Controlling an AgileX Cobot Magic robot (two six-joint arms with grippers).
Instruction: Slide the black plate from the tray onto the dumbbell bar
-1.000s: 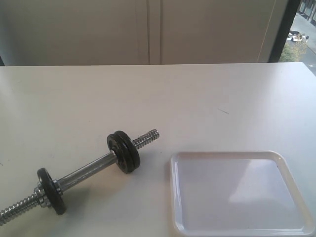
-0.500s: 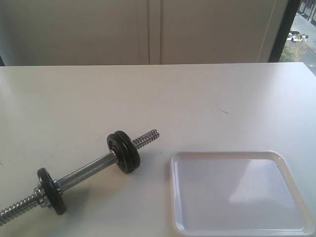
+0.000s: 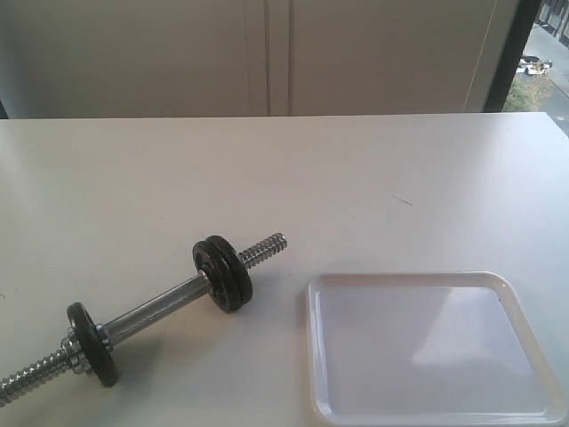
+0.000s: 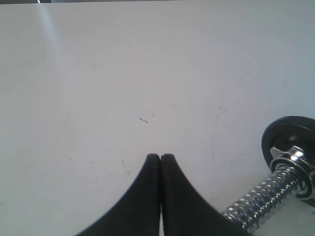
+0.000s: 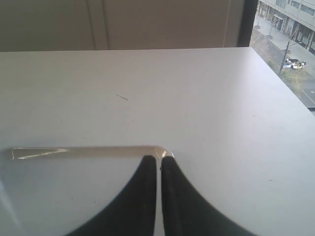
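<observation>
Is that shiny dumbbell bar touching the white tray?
Apart. The exterior view shows bare table between the threaded end of the dumbbell bar and the rim of the tray.

1 dumbbell bar [image 3: 160,307], 3 black discs [image 3: 223,273], 1 tray [image 3: 427,283], 2 grippers [image 4: 161,158] [image 5: 158,160]

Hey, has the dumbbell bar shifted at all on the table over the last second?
No. In the exterior view the dumbbell bar keeps the same slant, and its threaded tip sits just as far from the tray as before.
</observation>
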